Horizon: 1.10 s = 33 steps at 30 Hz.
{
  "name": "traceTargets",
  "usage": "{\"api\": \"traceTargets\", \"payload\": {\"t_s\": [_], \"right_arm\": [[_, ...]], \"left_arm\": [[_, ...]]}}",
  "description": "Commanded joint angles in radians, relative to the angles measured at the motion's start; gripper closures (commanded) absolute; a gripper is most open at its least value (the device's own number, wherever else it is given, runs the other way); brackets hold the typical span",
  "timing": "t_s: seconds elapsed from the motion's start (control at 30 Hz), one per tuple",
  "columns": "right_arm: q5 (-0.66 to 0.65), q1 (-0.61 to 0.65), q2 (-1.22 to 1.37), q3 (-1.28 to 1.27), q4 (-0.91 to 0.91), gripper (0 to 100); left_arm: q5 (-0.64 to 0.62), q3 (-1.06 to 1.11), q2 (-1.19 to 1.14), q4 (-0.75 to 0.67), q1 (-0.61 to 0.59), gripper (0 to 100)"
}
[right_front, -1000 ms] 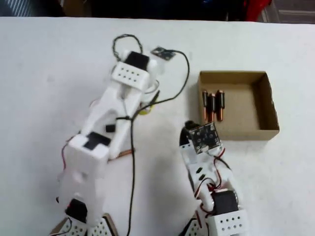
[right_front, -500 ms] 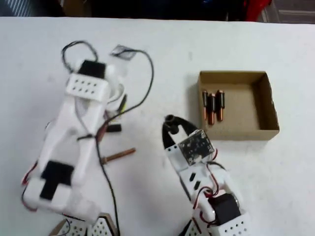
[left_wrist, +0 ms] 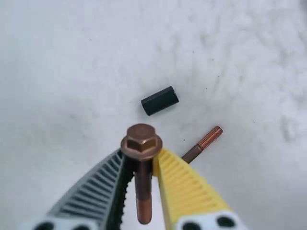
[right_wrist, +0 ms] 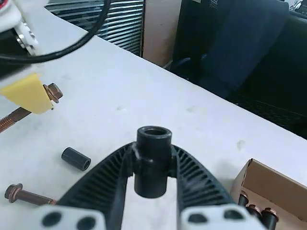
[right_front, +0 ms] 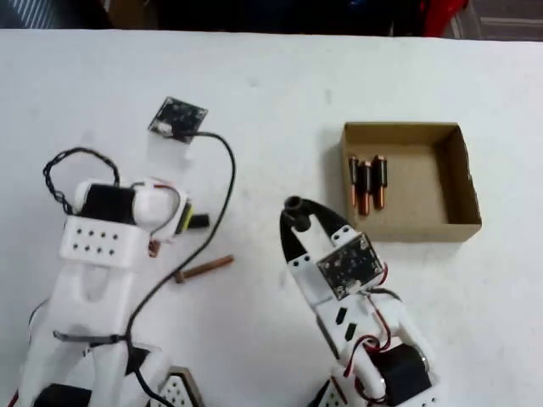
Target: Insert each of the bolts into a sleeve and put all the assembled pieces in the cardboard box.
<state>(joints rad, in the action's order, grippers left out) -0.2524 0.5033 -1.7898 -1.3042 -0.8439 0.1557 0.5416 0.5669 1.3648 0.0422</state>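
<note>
Left gripper [left_wrist: 141,155], grey and yellow fingers clamped on a copper-coloured hex-head bolt [left_wrist: 141,142], over the white table [right_front: 271,76]; right gripper [right_wrist: 153,154] pinching an upright black cylindrical sleeve [right_wrist: 152,170]; a loose black sleeve [left_wrist: 159,100] and a second copper bolt [left_wrist: 202,143] lying near each other on the table; three assembled pieces [right_front: 366,182] inside the brown cardboard box [right_front: 456,182].

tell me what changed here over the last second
The left gripper, shut on a bolt, swung from the middle of the table out to the left and back toward its base. The right gripper, shut on a sleeve, drew left, away from the cardboard box. The three assembled pieces in the box, the loose bolt and the loose sleeve lie as before.
</note>
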Motion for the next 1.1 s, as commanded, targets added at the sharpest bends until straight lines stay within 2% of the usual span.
{"api": "traceTargets", "payload": {"t_s": [0.0, 0.17, 0.33, 0.43, 0.77, 1.07], "right_arm": [[0.006, 0.013, -0.016, 0.106, -0.065, 98.1], [0.008, 0.013, -0.016, 0.118, -0.102, 98.1], [0.008, 0.048, -0.015, 0.006, -0.035, 98.1], [0.002, 0.085, -0.015, -0.101, 0.059, 98.1], [0.0, 0.085, -0.012, -0.388, 0.526, 98.1], [0.002, 0.085, -0.012, -0.385, 0.526, 98.1]], "left_arm": [[0.009, -0.017, 0.051, -0.035, 0.001, 98], [0.009, -0.009, 0.058, -0.135, 0.001, 98], [0.009, -0.009, 0.059, -0.172, 0.027, 98], [0.009, -0.008, 0.059, -0.183, 0.048, 98], [0.009, -0.008, 0.059, -0.256, 0.056, 98], [0.008, 0.032, 0.059, -0.253, 0.085, 98]]}}
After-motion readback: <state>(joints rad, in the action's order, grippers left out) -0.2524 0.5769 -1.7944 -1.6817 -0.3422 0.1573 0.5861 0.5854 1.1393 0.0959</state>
